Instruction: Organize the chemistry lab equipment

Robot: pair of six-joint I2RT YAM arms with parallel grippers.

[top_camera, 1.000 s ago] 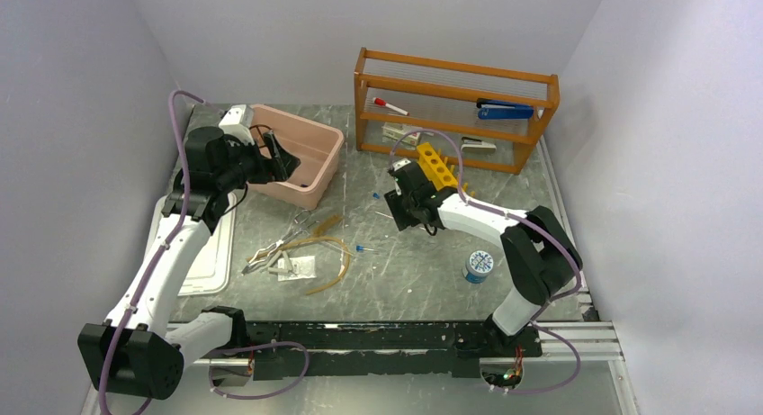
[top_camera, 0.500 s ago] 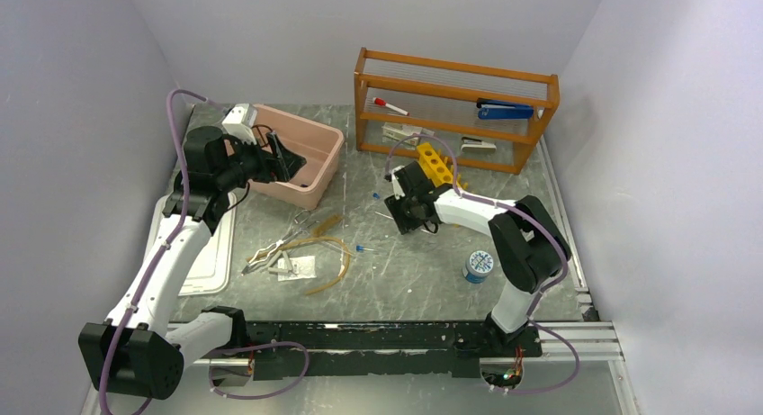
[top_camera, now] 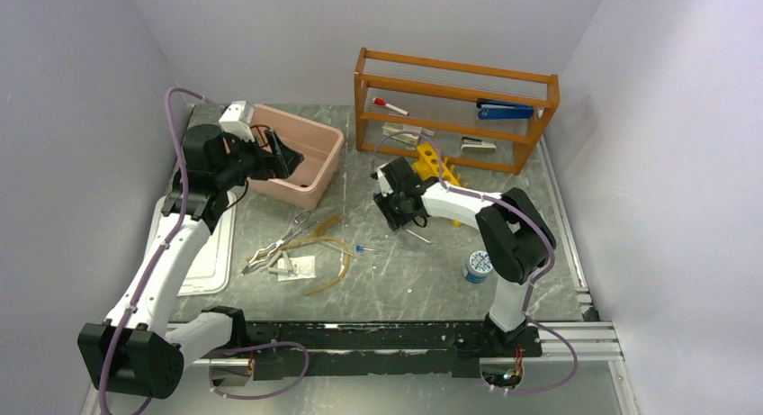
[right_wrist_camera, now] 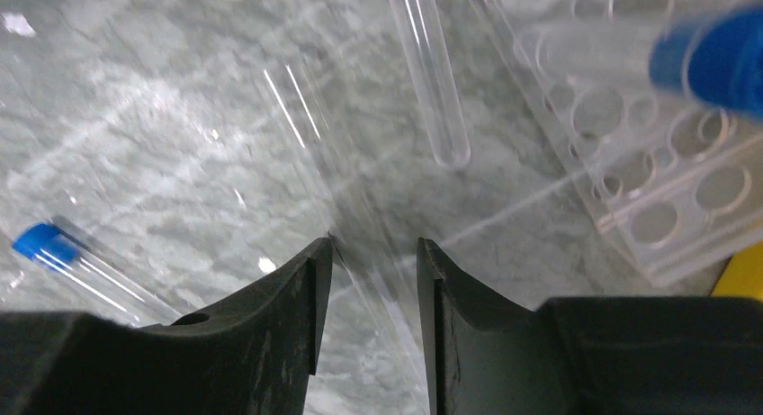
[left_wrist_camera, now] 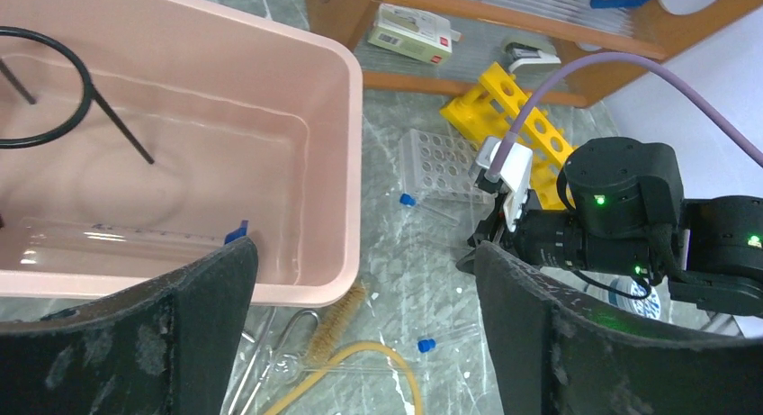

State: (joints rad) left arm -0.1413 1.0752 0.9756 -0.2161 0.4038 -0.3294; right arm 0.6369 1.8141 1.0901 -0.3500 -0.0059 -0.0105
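Note:
My left gripper [left_wrist_camera: 362, 248] [top_camera: 281, 158] hangs open over the near rim of the pink bin [left_wrist_camera: 333, 163], nothing between its fingers. The black ring stand [left_wrist_camera: 45, 100] and a blue-capped tube [left_wrist_camera: 236, 232] lie in the bin. My right gripper [right_wrist_camera: 373, 248] [top_camera: 396, 212] is low over the table, its jaws a narrow gap apart astride a clear glass tube [right_wrist_camera: 306, 136]. Another blue-capped tube [right_wrist_camera: 81, 262] lies to its left. Silvery tongs [top_camera: 270, 251], tan tubing [top_camera: 328, 253], a brush [left_wrist_camera: 337, 320] and a blue-capped tube [top_camera: 360, 249] lie mid-table.
A clear tube rack [right_wrist_camera: 630, 163] and a yellow rack [top_camera: 434, 166] sit just behind the right gripper. The wooden shelf [top_camera: 454, 109] stands at the back with a marker and stapler. A blue-white jar [top_camera: 479, 266] is near right, a white tray [top_camera: 211, 253] at left.
The right gripper has come down closer to the table and its jaws have narrowed around the clear tube. The left gripper has opened a little wider over the bin.

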